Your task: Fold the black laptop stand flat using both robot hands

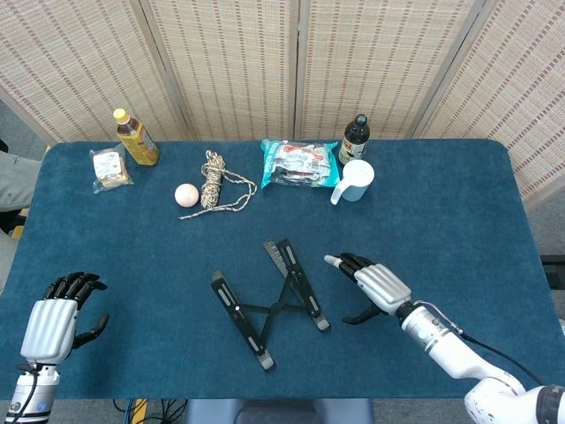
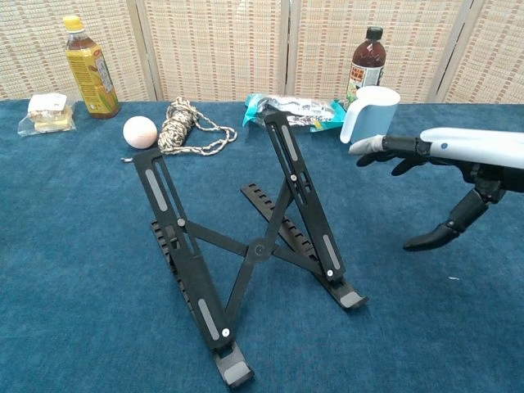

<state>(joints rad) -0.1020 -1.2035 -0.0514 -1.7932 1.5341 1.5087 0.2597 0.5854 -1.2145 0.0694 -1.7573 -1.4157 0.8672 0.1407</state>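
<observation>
Behind the laptop stand (image 1: pixel 269 300), a pale mug (image 1: pixel 356 180) stands upright.

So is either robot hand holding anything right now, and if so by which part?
Nothing is held. The right robot hand is open beside the stand, not touching it; the left robot hand is open, far from it.

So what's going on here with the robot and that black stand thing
A two-handed robot is set to fold the black laptop stand, which stands propped open on the blue table. Neither hand holds it. The right hand hovers open just right of the stand, fingers pointing toward it without touching. The left hand waits empty at the table's near left corner.
</observation>
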